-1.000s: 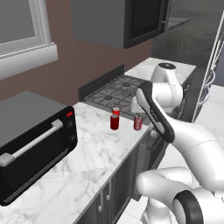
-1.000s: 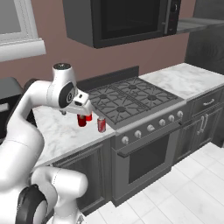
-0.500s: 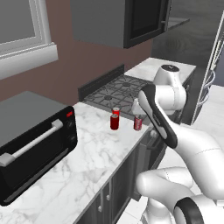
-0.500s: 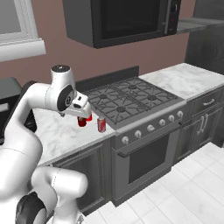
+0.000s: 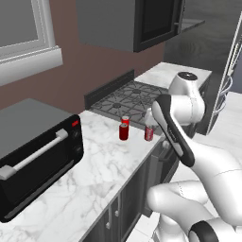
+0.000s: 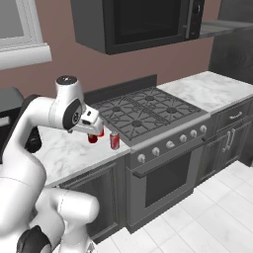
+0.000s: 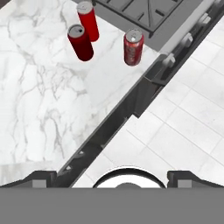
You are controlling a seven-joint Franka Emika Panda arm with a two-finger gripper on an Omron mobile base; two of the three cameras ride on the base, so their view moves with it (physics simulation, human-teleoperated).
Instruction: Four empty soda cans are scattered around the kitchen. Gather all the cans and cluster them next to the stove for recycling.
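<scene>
Three soda cans stand upright in a loose cluster on the white marble counter, just beside the left edge of the stove. In the hand view they sit in the upper middle of the frame: two red cans close together, a dark one nearer the camera and a bright one behind it by the stove's edge, with the patterned red can apart to their right near the counter's front edge. In the left base view the cans appear at centre frame, the patterned can partly behind the white arm. In the right base view it stands left of centre beside the stove's front corner.

The gripper hangs empty above the floor in front of the cabinets, its dark fingers spread wide at the bottom corners of the hand view, well apart from the cans.

A black toaster oven sits at the left of the left base view.
</scene>
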